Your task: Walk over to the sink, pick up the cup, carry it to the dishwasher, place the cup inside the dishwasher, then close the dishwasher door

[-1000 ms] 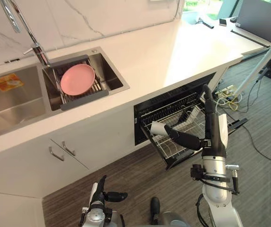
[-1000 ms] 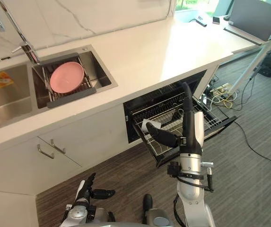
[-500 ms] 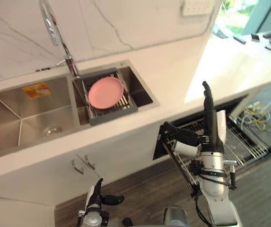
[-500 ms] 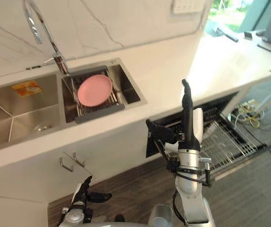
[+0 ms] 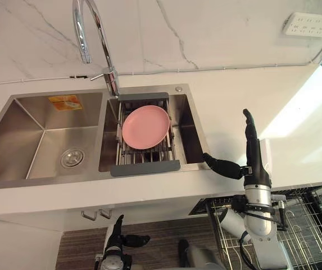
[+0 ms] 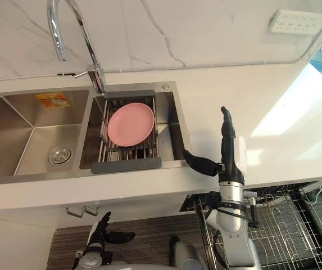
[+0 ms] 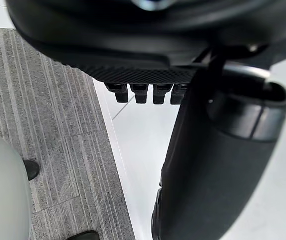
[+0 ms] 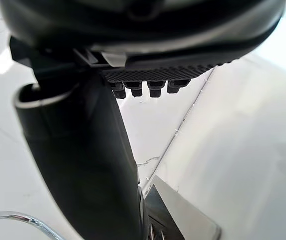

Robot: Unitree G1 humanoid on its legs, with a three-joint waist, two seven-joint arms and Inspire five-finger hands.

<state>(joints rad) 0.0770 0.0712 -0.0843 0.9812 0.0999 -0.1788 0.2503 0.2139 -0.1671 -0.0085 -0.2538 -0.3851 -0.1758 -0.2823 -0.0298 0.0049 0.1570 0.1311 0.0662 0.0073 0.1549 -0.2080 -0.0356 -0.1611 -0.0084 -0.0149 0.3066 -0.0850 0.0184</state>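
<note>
The white cup lies on its side in the dishwasher's pulled-out wire rack, just below the counter edge and partly hidden by my right arm. My right hand is raised in front of the white counter, fingers straight up and thumb pointing toward the sink; it is open and holds nothing. My left hand hangs low by the cabinet fronts, fingers relaxed and empty. The steel sink has two basins.
A pink plate rests on a drying rack in the sink's right basin. A tall chrome faucet stands behind it. A yellow sticker marks the left basin. A wall socket sits at the far right.
The camera has swung from the open dishwasher toward the sink, so the whole picture shifted. My right hand stays raised and open; the cup stays in the rack.
</note>
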